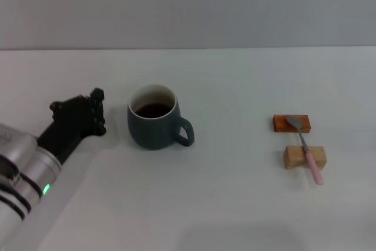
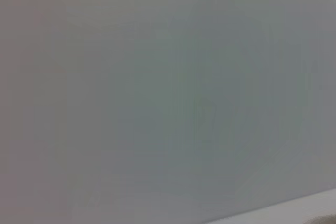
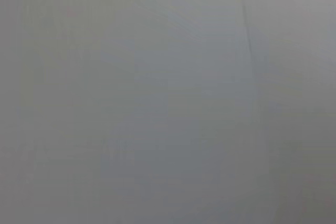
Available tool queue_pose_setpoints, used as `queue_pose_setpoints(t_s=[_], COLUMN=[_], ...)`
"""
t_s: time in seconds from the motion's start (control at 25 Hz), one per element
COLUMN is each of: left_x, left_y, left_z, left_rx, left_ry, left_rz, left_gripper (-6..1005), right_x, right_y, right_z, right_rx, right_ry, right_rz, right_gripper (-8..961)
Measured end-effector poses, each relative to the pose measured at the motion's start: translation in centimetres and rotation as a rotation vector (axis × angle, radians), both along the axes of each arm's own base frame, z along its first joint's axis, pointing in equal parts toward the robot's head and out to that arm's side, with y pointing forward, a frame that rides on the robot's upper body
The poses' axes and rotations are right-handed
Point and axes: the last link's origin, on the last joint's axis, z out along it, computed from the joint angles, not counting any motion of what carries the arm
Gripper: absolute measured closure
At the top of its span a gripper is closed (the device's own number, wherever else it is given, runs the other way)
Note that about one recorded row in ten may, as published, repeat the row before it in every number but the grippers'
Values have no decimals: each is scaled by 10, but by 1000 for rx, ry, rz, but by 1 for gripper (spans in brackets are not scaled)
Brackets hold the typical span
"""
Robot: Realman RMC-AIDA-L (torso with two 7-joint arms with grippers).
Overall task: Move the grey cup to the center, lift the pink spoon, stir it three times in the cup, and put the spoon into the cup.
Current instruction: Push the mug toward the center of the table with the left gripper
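The left gripper (image 1: 97, 113) hangs low over the white table (image 1: 235, 204), just beside the grey cup (image 1: 154, 119), apart from its wall; its fingers are together; the cup's handle points away from the fingers, dark liquid inside. Well beyond, the pink spoon (image 1: 306, 147) lies across a light wooden block (image 1: 304, 157), its bowl on an orange-brown block (image 1: 291, 123); bare table lies between cup and spoon. Both wrist views show only blank grey; the right gripper appears nowhere.

Silver L arm (image 1: 23, 171), black bands, green LED, black tool (image 1: 94, 113)
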Motion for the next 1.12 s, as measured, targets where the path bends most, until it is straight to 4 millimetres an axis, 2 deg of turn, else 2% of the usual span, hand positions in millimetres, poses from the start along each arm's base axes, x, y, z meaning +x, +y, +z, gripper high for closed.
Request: queue_pose_setpoints(t_s=[0.04,0.08,0.16,0.24,0.36,0.64,1.12], left_x=[0,0,4,4,15,23,38], left_y=[0,11,21,21,34,36,22], left_z=[0,2,0,0,-9,-18,-38], left_rx=[0,1,-13,-13,-55,-108,-199], left_ry=[0,31,69,69,155,212,238], left_rz=[0,4,0,0,-33,-83,-187], left_gripper=[1001,1001,1001,1001,1001,1001,1001], right_x=[0,0,1,1,2,2,0], right_y=[-1,-4,-5,-7,-9,-9,-2], right_z=[0,1,1,2,2,3,6], right_rx=[3,9,11,15,17,22,20], right_ry=[-2,-6,-8,-9,-9,-12,-14], right_rz=[1,2,2,3,0,-2,8], right_gripper=[529,529,530,530,530,530,530])
